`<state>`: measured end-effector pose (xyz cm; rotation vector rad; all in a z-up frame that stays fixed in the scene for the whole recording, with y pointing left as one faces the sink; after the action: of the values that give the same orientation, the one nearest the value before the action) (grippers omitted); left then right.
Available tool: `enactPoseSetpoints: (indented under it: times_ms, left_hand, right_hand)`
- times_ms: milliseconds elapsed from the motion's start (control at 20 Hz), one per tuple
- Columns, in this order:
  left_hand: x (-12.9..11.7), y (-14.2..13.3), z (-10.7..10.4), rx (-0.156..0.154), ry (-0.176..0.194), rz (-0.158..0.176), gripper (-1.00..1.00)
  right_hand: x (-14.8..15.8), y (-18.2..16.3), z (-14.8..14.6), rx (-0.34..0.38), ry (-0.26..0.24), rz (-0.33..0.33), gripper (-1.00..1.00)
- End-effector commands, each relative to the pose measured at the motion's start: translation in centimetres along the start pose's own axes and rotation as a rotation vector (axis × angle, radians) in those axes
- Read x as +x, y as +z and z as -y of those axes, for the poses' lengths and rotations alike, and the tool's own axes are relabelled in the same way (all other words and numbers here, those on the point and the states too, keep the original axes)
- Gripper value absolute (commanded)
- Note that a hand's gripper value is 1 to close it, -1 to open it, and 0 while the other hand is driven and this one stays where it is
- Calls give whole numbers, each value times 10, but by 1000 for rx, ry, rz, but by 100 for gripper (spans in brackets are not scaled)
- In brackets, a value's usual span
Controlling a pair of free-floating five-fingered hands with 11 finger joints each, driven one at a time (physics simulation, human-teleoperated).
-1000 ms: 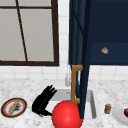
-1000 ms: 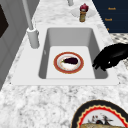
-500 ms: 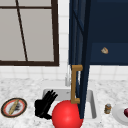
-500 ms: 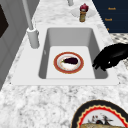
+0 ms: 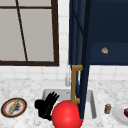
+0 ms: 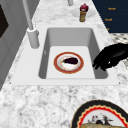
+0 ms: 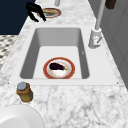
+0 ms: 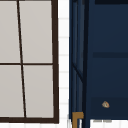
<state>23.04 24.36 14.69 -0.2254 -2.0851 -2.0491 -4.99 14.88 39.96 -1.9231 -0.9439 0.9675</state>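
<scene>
Simulated kitchen: marble counter [image 6: 37, 100], sink [image 6: 50, 37], faucet [image 6: 31, 30], wall cabinet [image 5: 107, 30].

the hand [image 5: 47, 106] is black all over. in the white sink [image 6: 50, 37] lies a plate [image 6: 68, 62] with a red-orange rim and pale middle, carrying a dark purple eggplant [image 6: 70, 60]. in front of the sink in the front view sits a plain red ball [image 5: 67, 115]. the counter [image 6: 37, 105] is grey-veined white marble (a brown jar [image 7: 24, 92] stands on it). the cabinet door [image 5: 80, 50] is navy with a tan handle [image 5: 74, 83].
</scene>
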Motion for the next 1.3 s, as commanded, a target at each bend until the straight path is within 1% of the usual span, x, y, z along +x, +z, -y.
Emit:
enactPoseSetpoints:
  times_ms: [0,50,200,350,400,500,600,700,750,950,1150,1250]
  left_hand:
    - [0,0,0,0,0,0,0]
    - [0,0,0,0,0,0,0]
    - [0,0,0,0,0,0,0]
    - [0,0,0,0,0,0,0]
    - [0,0,0,0,0,0,0]
    - [0,0,0,0,0,0,0]
    - [0,0,0,0,0,0,0]
    - [0,0,0,0,0,0,0]
    - [0,0,0,0,0,0,0]
    - [0,0,0,0,0,0,0]
    - [0,0,0,0,0,0,0]
    - [0,0,0,0,0,0,0]
  right_hand:
    - [6,4,-23,32,-46,79,-100]
    - [8,4,-28,34,-57,78,-100]
    - [12,7,-47,37,-59,106,-100]
    - [15,8,-66,47,-59,132,-100]
    - [13,7,-75,56,-50,133,-100]
    - [12,2,-86,58,-52,138,-100]
    - [16,-6,-99,64,-47,150,-100]
    - [20,-20,-106,37,-43,153,-100]
    - [21,-26,-109,34,-38,163,-100]
    - [24,-43,-134,56,-34,169,-100]
    - [21,-53,-156,69,-50,173,-100]
    - [16,-55,-166,69,-71,169,-100]
